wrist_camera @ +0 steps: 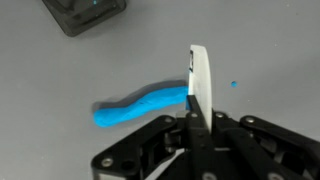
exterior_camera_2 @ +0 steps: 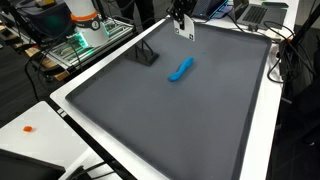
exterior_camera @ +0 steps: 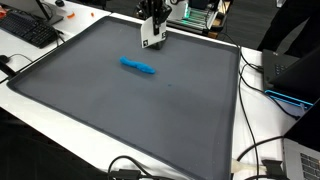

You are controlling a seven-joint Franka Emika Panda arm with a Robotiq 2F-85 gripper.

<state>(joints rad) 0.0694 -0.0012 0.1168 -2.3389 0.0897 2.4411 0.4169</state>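
Note:
My gripper (wrist_camera: 200, 118) is shut on a thin white flat piece (wrist_camera: 201, 75) that sticks out past the fingertips. In both exterior views the gripper (exterior_camera: 153, 30) (exterior_camera_2: 182, 20) hangs over the far part of the dark grey mat (exterior_camera: 120, 110), with the white piece (exterior_camera: 151, 40) (exterior_camera_2: 185, 30) hanging well above the surface. A wavy blue object (exterior_camera: 138, 66) (exterior_camera_2: 181, 69) lies flat on the mat a short way from the gripper. In the wrist view the blue object (wrist_camera: 140, 105) lies to the left, and the white piece hides its right end.
A small black stand (exterior_camera_2: 146, 54) sits on the mat near its edge and shows as a dark box (wrist_camera: 85, 12) in the wrist view. Around the mat are a keyboard (exterior_camera: 30, 30), a laptop (exterior_camera: 298, 75), cables (exterior_camera: 262, 150) and green-lit equipment (exterior_camera_2: 85, 45).

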